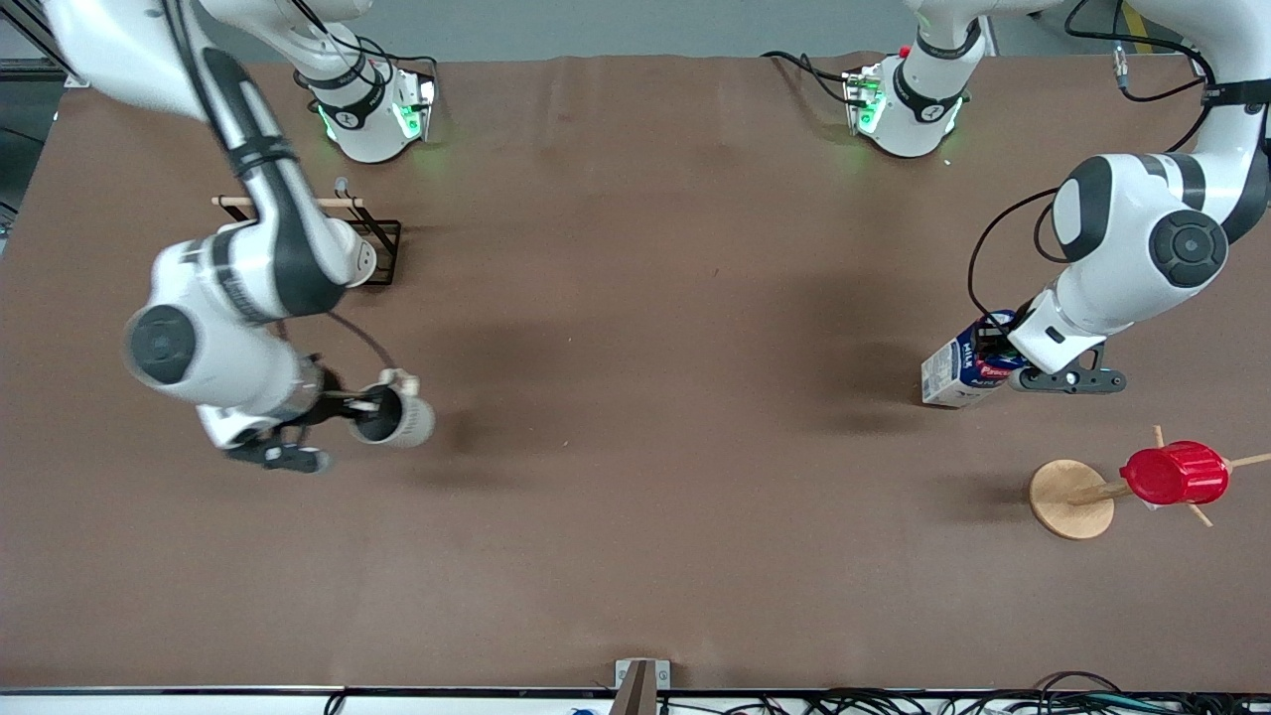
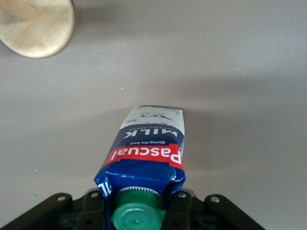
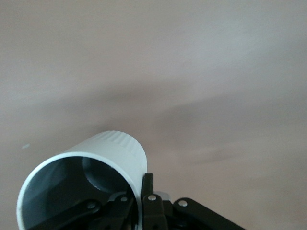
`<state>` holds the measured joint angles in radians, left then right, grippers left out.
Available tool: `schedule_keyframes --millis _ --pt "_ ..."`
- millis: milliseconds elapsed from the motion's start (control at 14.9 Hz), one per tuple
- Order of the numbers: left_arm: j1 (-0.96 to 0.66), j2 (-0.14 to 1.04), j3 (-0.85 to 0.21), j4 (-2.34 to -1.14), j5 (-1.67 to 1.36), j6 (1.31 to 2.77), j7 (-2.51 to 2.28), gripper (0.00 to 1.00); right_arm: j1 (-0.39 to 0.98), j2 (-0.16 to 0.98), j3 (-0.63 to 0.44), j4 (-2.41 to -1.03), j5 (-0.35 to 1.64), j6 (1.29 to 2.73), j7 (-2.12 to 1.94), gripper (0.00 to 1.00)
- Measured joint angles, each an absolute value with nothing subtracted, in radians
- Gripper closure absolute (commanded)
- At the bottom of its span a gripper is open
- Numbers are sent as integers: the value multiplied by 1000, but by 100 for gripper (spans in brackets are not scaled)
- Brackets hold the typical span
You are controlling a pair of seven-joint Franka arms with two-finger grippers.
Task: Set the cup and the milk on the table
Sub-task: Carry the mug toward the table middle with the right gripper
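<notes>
Over the brown tabletop (image 1: 635, 516) we saw the right gripper (image 1: 369, 405) clamped on the cup (image 1: 395, 419) and the left gripper (image 1: 996, 350) clamped on the milk (image 1: 955, 374), neither judged released yet.

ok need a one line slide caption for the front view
Right gripper holds the cup by its rim; left gripper grips the milk top on the table.

Right gripper (image 1: 365, 405) clamps the cup's (image 1: 395, 420) rim, one finger inside; left gripper (image 1: 996, 350) pinches the milk's (image 1: 958, 370) capped top between closed fingers.
</notes>
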<state>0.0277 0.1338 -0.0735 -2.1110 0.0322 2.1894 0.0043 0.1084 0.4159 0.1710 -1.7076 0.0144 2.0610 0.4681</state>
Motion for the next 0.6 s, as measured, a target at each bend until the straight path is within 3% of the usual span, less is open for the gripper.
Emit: schedule_keyframes --millis 268,603 --pt "26 147 -74 -2019 32 2126 4 86 277 438 198 -1689 -34 2112 761 100" --pt "6 216 -77 -1803 30 1956 4 86 428 543 199 -1679 -89 2262 1011 100"
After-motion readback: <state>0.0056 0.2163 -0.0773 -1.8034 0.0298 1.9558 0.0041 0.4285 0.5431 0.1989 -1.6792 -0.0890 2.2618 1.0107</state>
